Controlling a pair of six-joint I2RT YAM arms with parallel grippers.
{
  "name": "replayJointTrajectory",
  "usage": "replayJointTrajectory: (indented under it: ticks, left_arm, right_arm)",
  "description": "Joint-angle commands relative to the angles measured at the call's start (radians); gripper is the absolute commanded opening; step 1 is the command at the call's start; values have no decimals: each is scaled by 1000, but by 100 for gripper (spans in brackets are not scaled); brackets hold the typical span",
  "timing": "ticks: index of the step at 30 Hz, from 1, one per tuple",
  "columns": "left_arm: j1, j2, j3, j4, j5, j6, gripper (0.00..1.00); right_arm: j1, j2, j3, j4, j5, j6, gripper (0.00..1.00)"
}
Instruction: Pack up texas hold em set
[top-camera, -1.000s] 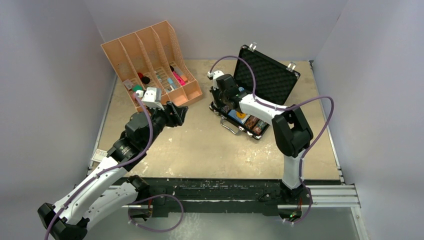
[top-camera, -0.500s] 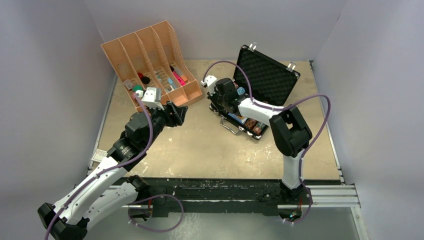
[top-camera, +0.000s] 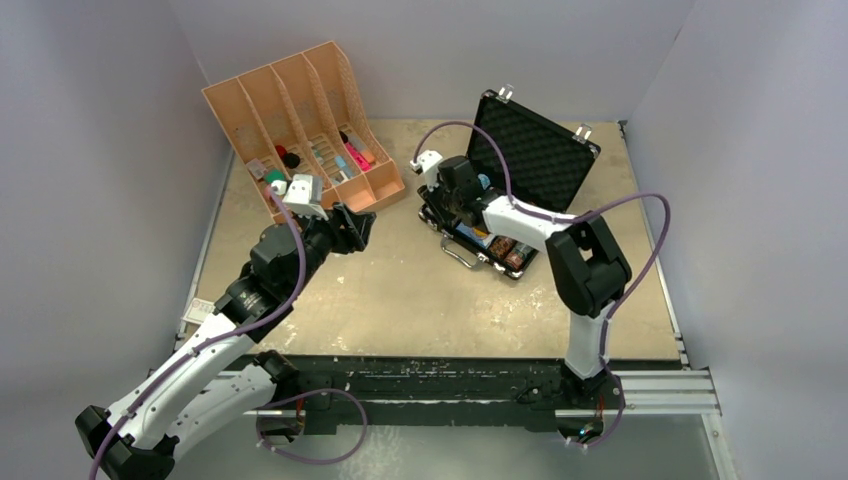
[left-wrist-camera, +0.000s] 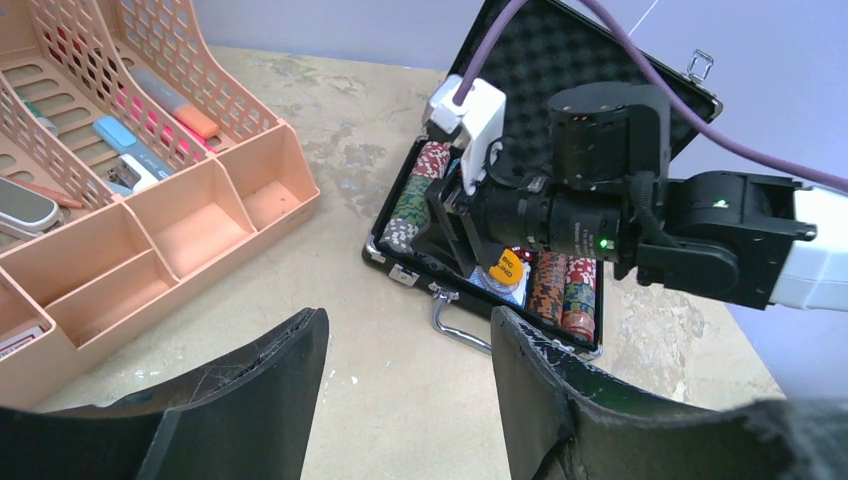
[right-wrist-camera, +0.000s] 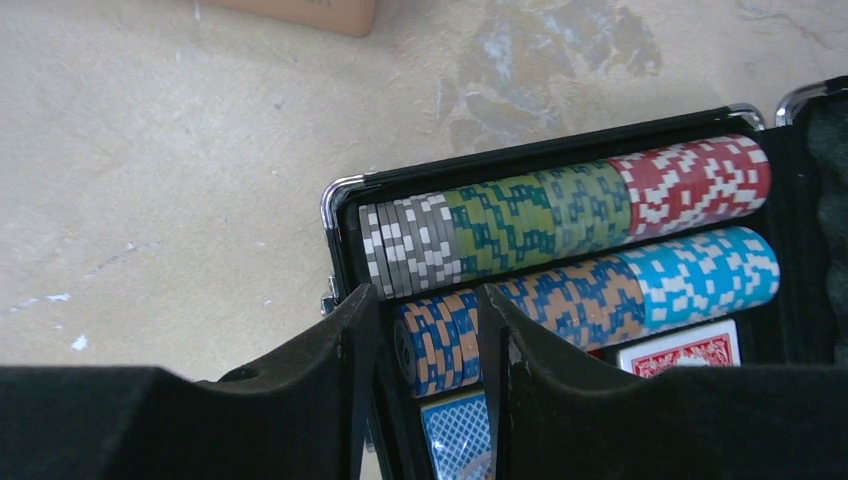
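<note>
The black briefcase (top-camera: 535, 150) lies open at the back right, its foam-lined lid up. In its tray lie a row of grey, green and red chips (right-wrist-camera: 560, 215) and a row of orange-blue and light blue chips (right-wrist-camera: 600, 295). Below them are a red card deck (right-wrist-camera: 685, 355) and a blue one (right-wrist-camera: 455, 430). My right gripper (right-wrist-camera: 428, 300) is open inside the tray's left end, and its fingers straddle the last few orange-blue chips. A yellow button (left-wrist-camera: 505, 268) lies near the handle. My left gripper (left-wrist-camera: 407, 320) hangs open and empty above the table, left of the case.
The orange slotted organiser (top-camera: 300, 120) stands at the back left with pens and small items in its compartments. Its low front trays (left-wrist-camera: 150, 230) are near my left gripper. Bare table lies between the organiser and the briefcase handle (left-wrist-camera: 455, 325).
The right gripper's jaws have opened over the left end of the chip rows, and its wrist shifted slightly. The left arm has not moved.
</note>
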Motion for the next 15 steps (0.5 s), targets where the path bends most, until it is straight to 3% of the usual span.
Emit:
replayJointTrajectory:
  ticks: [1, 4, 9, 15]
  left_arm:
    - [1, -16, -2, 44, -12, -14, 60]
    - [0, -19, -4, 48, -12, -16, 60]
    - [0, -14, -5, 51, -6, -20, 60]
    - [0, -6, -4, 53, -3, -20, 60]
  right_arm:
    - [-4, -107, 34, 1, 19, 82, 44]
    - [-4, -113, 38, -5, -6, 92, 37]
    - [-4, -51, 88, -59, -62, 103, 12]
    - [-4, 16, 119, -68, -90, 131, 6]
